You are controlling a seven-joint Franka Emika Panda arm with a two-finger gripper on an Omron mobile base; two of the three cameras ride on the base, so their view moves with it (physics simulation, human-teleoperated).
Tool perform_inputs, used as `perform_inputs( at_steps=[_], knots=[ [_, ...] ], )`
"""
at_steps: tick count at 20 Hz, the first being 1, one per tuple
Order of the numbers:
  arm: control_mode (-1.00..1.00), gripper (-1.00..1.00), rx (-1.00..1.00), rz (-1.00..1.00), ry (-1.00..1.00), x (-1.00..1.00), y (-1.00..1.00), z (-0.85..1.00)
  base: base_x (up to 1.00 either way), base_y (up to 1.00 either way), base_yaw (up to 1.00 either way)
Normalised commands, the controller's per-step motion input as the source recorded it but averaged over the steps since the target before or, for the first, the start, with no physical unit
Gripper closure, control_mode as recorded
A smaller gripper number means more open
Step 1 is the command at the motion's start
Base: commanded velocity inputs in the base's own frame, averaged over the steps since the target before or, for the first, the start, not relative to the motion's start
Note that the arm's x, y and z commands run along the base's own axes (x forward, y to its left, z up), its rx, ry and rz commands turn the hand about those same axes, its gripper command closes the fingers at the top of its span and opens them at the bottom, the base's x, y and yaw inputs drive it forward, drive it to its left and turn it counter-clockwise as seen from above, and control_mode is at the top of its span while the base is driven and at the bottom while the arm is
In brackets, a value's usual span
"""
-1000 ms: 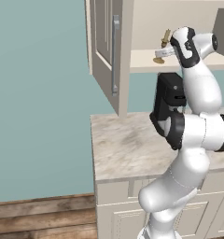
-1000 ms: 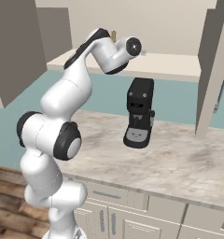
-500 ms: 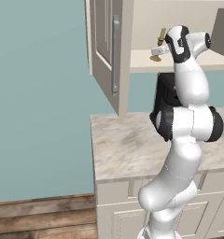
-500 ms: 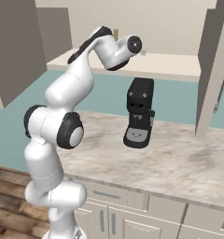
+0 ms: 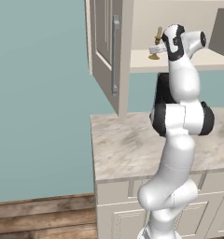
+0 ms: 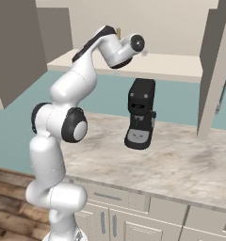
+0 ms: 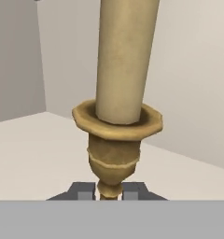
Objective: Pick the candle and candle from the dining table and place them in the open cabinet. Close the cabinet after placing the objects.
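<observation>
You are in the placing step: the gripper [image 7: 109,192] is closed narrowly on the slim stem of a candle [image 7: 123,60] in its brass candlestick, the two dark fingertips [image 7: 86,191] pinching it just under the cup. In the hand view the candle is standing upright over the cream shelf of the cabinet [image 5: 188,63], with the back wall of the cabinet close behind it.

From the left base view you are seeing the candlestick [image 5: 157,44] just inside the cabinet opening, near the shelf's front left edge, its flared foot at or very close to the shelf surface; whether it is already resting there or hanging just above, I cannot tell from these views. The cabinet door [image 5: 107,51] with its silver bar handle [image 5: 115,55] is standing open to the left of the candle. Below the cabinet, the black coffee machine [image 6: 141,115] is sitting on the marble counter [image 6: 181,160], well under the arm.

My judgement is that the next move calls for settling the foot flat on the shelf, then opening the fingers and drawing the hand straight back out of the cabinet so the candlestick is not tipped. Watch the forearm against the shelf edge as you are retreating. The doors are not yet closed.
</observation>
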Motion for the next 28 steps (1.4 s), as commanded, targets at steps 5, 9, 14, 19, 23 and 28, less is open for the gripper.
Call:
perform_inputs(
  at_steps=[5, 9, 14, 19, 23, 28],
  knots=[
    [-1.00, 1.00, -0.04, 0.00, 0.00, 0.38, 0.00, -0.32, 0.00, 0.00, 0.00],
    [-1.00, 1.00, -0.06, 0.00, 0.00, 0.31, 0.00, -0.38, 0.00, 0.00, 0.00],
    [-1.00, 1.00, -0.03, -0.01, -0.01, 0.20, 0.00, -0.30, 0.00, 0.00, 0.00],
    [-1.00, 1.00, -0.01, 0.00, 0.00, 0.32, 0.00, -0.37, 0.00, 0.00, 0.00],
    [-1.00, 1.00, -0.01, 0.00, 0.00, 0.30, 0.00, -0.42, 0.00, 0.00, 0.00],
    [-1.00, 1.00, -0.03, -0.01, 0.02, 0.10, 0.00, -0.32, 0.00, 0.00, 0.00]
  ],
)
